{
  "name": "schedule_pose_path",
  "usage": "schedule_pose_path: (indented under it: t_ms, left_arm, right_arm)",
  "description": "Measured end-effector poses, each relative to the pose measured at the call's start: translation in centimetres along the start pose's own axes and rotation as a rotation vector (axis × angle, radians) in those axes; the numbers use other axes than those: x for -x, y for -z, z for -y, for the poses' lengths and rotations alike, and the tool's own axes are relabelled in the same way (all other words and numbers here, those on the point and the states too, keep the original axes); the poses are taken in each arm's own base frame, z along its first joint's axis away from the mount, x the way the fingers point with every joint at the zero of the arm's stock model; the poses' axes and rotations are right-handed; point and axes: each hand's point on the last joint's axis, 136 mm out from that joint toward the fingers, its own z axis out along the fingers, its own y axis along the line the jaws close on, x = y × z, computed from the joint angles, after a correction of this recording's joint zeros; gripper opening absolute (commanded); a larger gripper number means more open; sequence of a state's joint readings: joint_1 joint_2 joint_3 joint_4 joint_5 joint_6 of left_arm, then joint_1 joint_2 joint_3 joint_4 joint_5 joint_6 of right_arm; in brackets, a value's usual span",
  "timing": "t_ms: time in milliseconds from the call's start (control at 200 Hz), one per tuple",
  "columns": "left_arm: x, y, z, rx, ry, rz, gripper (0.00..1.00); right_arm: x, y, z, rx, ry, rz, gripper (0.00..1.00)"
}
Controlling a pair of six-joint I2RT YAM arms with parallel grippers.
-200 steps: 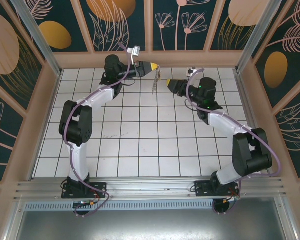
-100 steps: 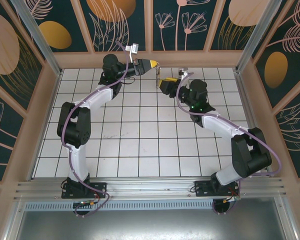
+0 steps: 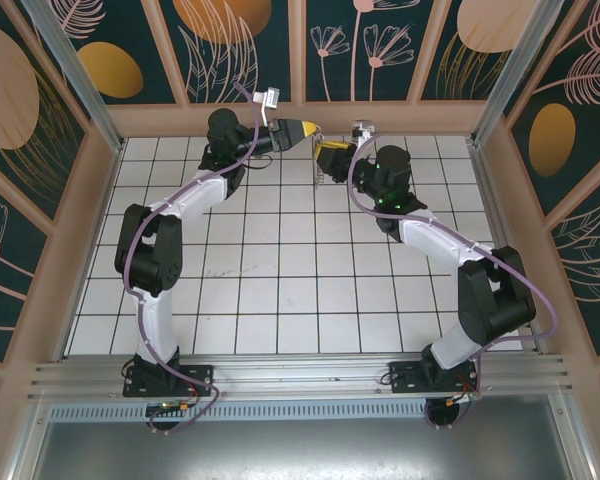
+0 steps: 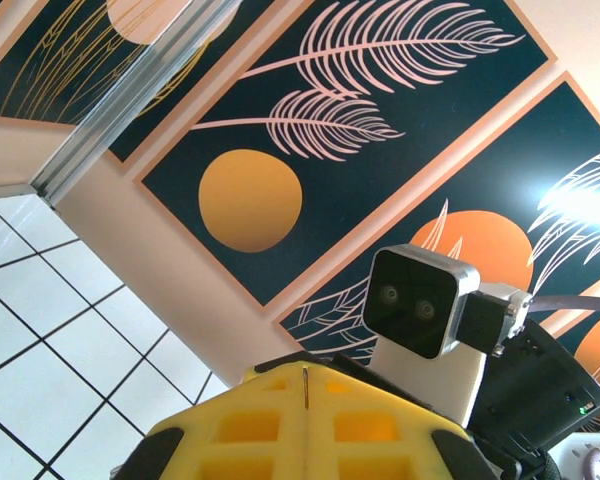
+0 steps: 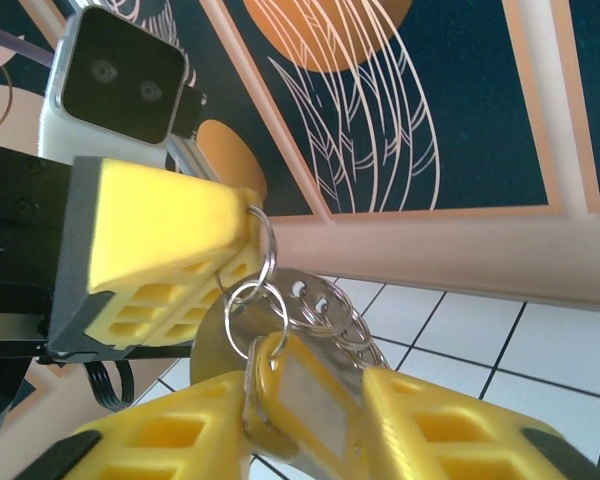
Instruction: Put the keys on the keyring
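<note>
The jaws of the left gripper (image 5: 242, 228) are pinching together on the keyring (image 5: 273, 243). Just below, the right gripper (image 5: 305, 430) jaws are seemingly clamping a yellow key tag (image 5: 300, 385); the keys (image 5: 325, 300) are hanging between both jaws, half hidden behind it.

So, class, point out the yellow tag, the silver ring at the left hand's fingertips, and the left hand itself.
yellow tag (image 5: 302, 392): right wrist view, on its clear window.
silver ring (image 5: 273, 248): right wrist view, on its outer curve.
left hand (image 5: 248, 222): right wrist view, at its yellow fingertips.
</note>
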State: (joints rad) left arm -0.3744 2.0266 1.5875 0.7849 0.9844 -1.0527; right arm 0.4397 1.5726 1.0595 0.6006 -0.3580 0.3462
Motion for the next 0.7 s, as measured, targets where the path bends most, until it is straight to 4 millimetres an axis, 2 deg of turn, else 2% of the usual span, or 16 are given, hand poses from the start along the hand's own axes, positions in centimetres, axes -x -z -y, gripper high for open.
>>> schedule_pose_path:
  t_ms: [190,701]
  left_arm:
    - [0.0,-0.1,0.0,0.003,0.003,0.001,0.00]
    - [0.0,-0.1,-0.1,0.005,0.003,0.006,0.00]
  right_arm:
    - [-0.8,-0.3,0.1,0.006,0.000,-0.022,0.00]
    - [-1.2,-0.4,-0.9,0.042,0.001,-0.039,0.00]
